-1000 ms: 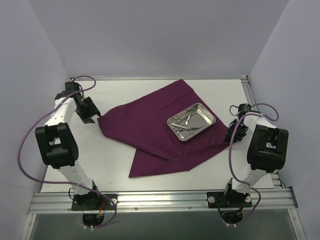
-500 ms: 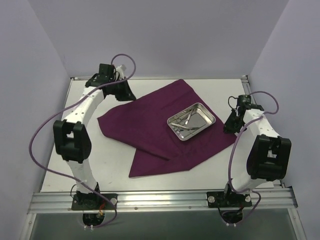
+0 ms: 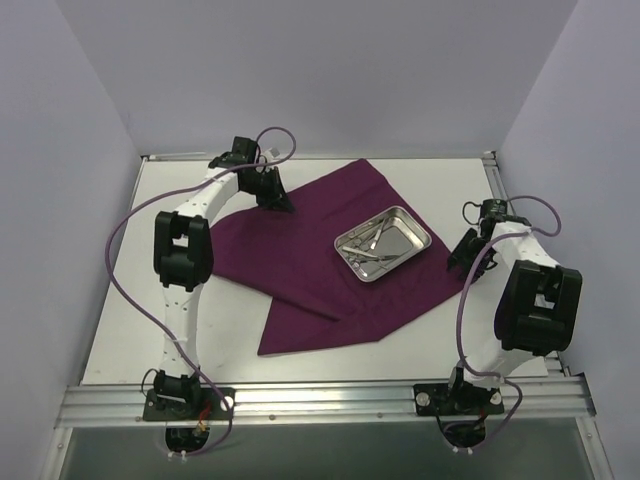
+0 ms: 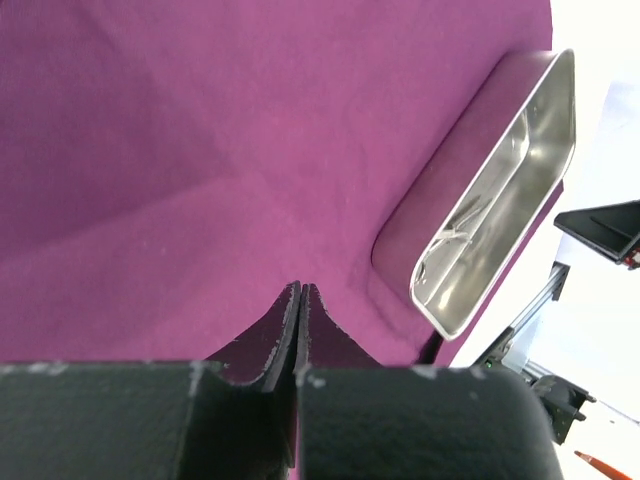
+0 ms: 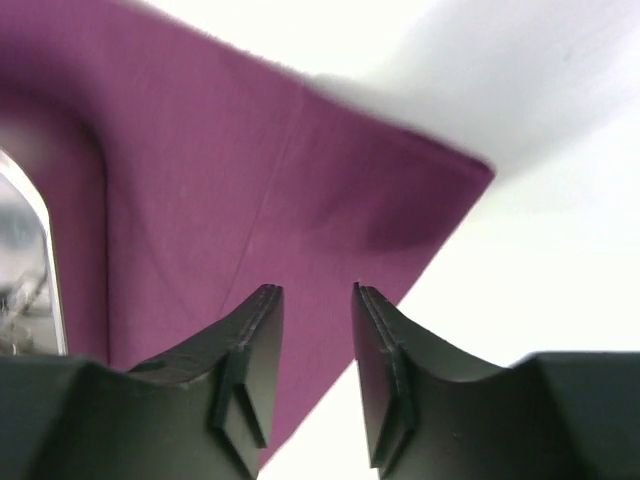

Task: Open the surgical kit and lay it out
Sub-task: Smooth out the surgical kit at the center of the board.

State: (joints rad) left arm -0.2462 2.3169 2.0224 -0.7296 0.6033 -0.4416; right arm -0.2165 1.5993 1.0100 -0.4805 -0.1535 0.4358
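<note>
The surgical kit's maroon cloth (image 3: 300, 265) lies spread on the white table, one flap folded over at the front. On it stands the steel tray (image 3: 418, 231) with ring-handled instruments (image 3: 368, 246) inside. My left gripper (image 3: 279, 203) hovers over the cloth's back left edge. In the left wrist view it (image 4: 300, 288) is shut with nothing between its fingers, cloth (image 4: 180, 150) below and the tray (image 4: 448, 190) to the right. My right gripper (image 3: 459, 262) is at the cloth's right corner. In its wrist view it (image 5: 312, 290) stands open over the cloth's edge (image 5: 200, 160).
An aluminium rail (image 3: 320, 400) runs along the table's near edge and carries both arm bases. Pale walls close in the left, back and right sides. A thin metal strip (image 3: 497, 185) lines the table's right edge. Purple cables loop from both arms.
My left arm has swung from the cloth's left corner to its back edge, and its jaws have shut. My right gripper's jaws, shut a second ago, have parted at the right corner.
</note>
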